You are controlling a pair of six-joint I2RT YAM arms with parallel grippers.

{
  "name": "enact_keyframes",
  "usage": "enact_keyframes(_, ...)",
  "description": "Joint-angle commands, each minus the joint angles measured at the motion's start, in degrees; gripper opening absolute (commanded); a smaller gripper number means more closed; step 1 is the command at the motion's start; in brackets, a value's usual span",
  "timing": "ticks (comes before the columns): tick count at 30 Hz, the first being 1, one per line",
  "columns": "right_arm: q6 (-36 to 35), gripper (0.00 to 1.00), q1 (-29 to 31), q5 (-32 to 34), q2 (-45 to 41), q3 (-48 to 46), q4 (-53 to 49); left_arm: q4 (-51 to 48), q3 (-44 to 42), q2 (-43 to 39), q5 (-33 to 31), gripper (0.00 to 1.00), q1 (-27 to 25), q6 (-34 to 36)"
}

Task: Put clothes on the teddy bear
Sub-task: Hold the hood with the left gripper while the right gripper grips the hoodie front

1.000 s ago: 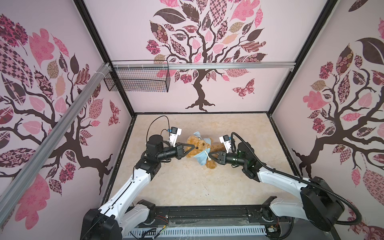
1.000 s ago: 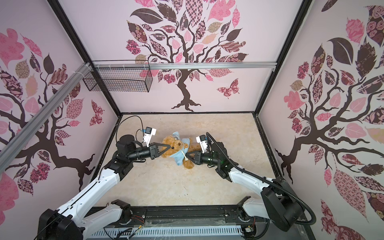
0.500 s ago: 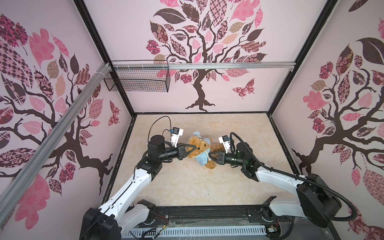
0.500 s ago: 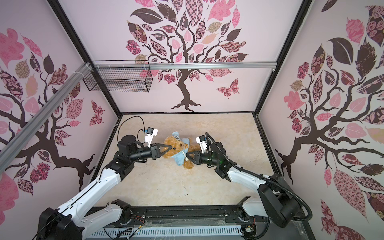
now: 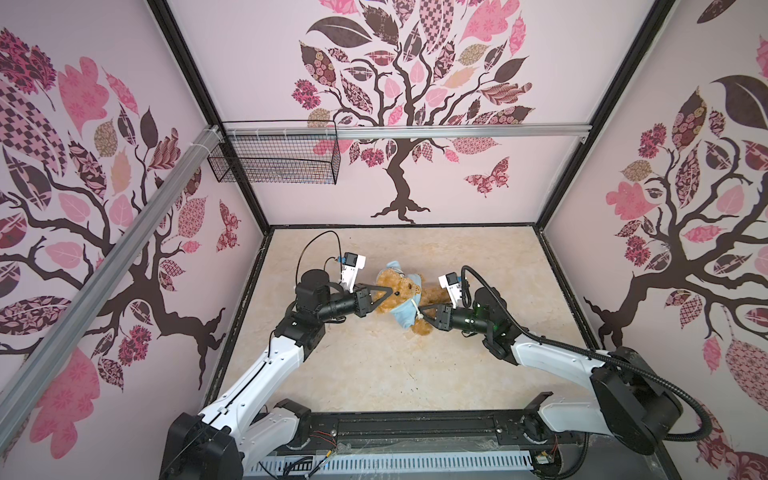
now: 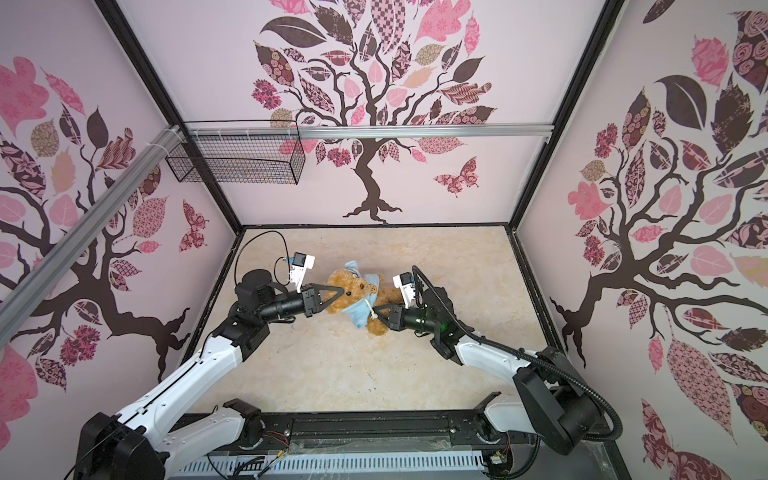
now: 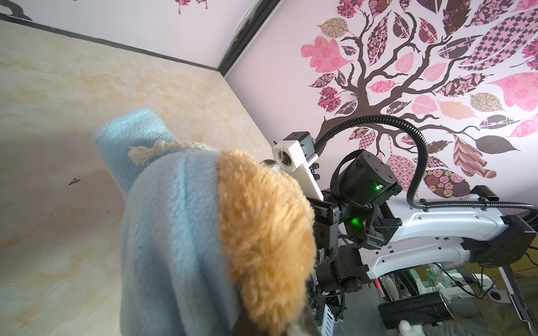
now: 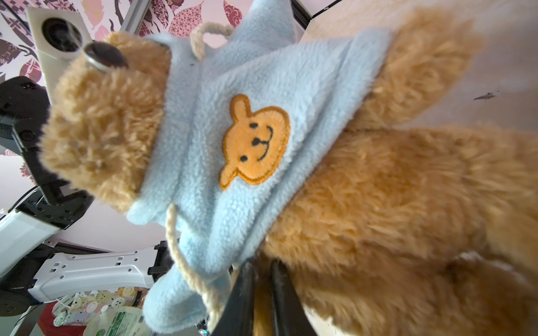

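The left fingers (image 5: 386, 290) are clenched to a point against the head of the bear (image 5: 400, 296); we cannot tell whether they pinch any fur. The right fingers (image 8: 241, 299) grasp the hem of the light blue shirt (image 8: 233, 72), which is bunched around the neck and chest with its cord (image 8: 177, 247) dangling. The bear is held up over the middle of the tabletop (image 5: 374, 374) between both arms, head towards the left one. In the left wrist view its head hides the fingers. A wire basket (image 5: 274, 160) hangs from a rail (image 5: 457, 132) on the back wall. The tabletop is beige and marbled, and the walls (image 5: 415, 83) are pink with a tree pattern.
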Motion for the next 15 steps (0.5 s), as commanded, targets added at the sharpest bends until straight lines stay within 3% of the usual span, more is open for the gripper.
enact_keyframes(1, 1.9, 0.17, -0.1, -2.8, 2.4, 1.4, 4.6, 3.9, -1.2, -0.1, 1.1, 0.00, -0.7, 0.1)
enact_keyframes(15, 3.4, 0.22, 0.0, -0.3, 5.6, 6.1, 7.2, 6.7, -2.6, 0.9, 1.6, 0.00, -3.8, -1.3)
